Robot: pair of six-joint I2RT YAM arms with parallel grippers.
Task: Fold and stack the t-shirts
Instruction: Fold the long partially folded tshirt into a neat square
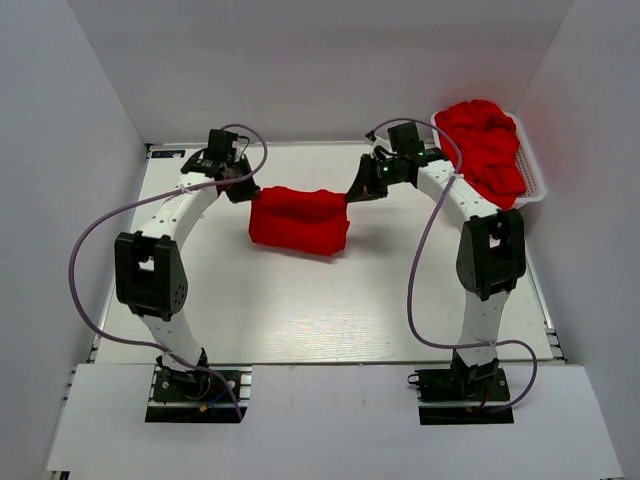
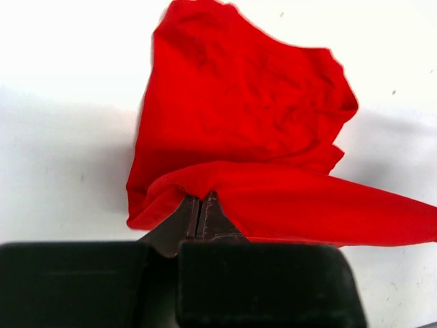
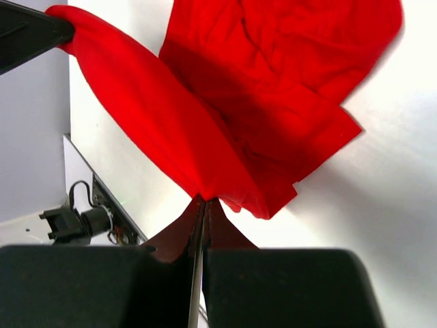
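A bright red t-shirt [image 1: 298,220] hangs stretched between my two grippers above the middle far part of the table, its lower part drooping to the surface. My left gripper [image 1: 243,190] is shut on the shirt's left edge; the left wrist view shows the fabric [image 2: 259,137] pinched at the closed fingertips [image 2: 200,199]. My right gripper [image 1: 354,190] is shut on the right edge; the right wrist view shows the cloth [image 3: 273,89] bunched at its closed tips [image 3: 205,201]. More red t-shirts [image 1: 487,145] lie heaped in the basket at the far right.
A white slotted plastic basket [image 1: 535,185] stands at the far right corner against the wall. White walls enclose the table [image 1: 320,310] on left, back and right. Purple cables loop from both arms over the table sides.
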